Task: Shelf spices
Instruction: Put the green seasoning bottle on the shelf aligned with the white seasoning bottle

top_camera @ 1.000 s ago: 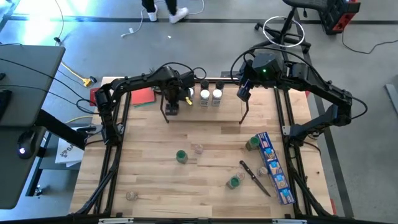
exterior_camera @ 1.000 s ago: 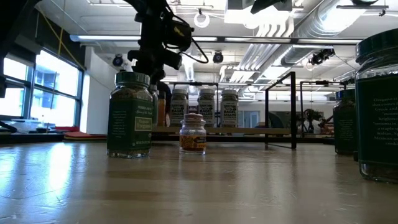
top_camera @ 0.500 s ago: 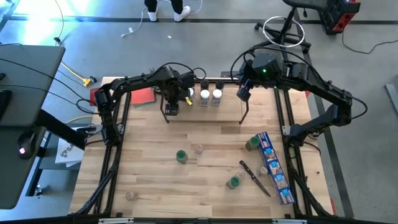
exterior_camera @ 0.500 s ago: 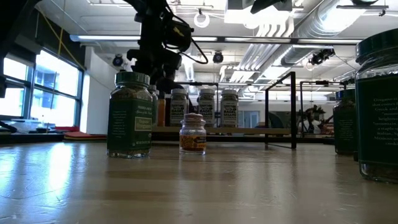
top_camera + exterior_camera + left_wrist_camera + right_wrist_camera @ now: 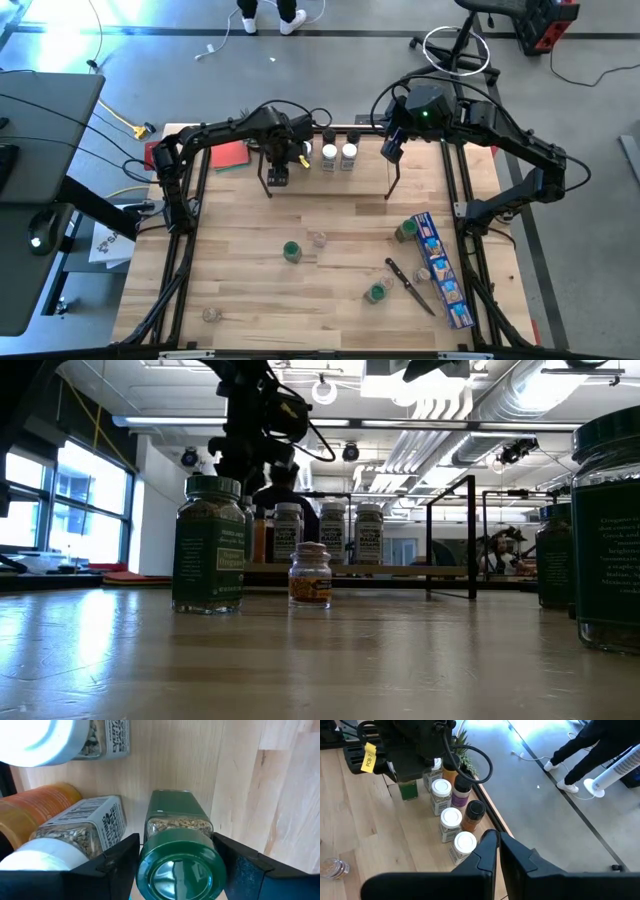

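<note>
My left gripper (image 5: 277,172) is at the left end of the shelf (image 5: 370,162). A green-capped spice jar (image 5: 180,865) stands upright on the board between its fingers (image 5: 112,860), which are open and close to each side of the cap. White-capped jars (image 5: 339,154) and black-capped jars (image 5: 340,135) stand in rows beside it. Over the shelf's right end my right gripper (image 5: 497,845) hangs shut and empty. Loose on the table are three green-capped jars (image 5: 291,250) (image 5: 377,292) and three small clear ones (image 5: 319,239) (image 5: 210,314).
A long blue box (image 5: 440,268) and a black-handled utensil (image 5: 410,285) lie at the right front. A red flat thing (image 5: 230,155) sits left of the shelf. A black frame (image 5: 185,250) edges the table. A person's legs (image 5: 590,755) show on the floor beyond.
My left gripper's jaws have widened slightly around the green-capped jar on the shelf. Both arms stay where they were. The person behind the table has shifted.
</note>
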### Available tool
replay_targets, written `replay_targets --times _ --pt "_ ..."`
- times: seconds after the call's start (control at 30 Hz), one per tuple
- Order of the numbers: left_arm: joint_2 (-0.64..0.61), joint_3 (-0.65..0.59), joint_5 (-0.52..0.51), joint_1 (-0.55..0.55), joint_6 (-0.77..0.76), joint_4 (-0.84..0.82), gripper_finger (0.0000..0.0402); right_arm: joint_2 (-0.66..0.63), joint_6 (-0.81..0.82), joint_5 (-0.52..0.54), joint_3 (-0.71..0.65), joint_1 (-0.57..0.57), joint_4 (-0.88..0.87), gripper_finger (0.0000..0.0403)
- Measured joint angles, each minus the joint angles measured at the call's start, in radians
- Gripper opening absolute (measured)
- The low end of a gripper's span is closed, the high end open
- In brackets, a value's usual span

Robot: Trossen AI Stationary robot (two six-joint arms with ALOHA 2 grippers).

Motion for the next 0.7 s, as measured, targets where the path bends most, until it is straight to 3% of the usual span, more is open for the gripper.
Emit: replay_targets --times 0.7 --pt "-0.043 0.000 -0.060 -0.023 -0.045 0.019 0.0257 0.000 0.000 0.000 0.000 0.000 0.003 0.0014"
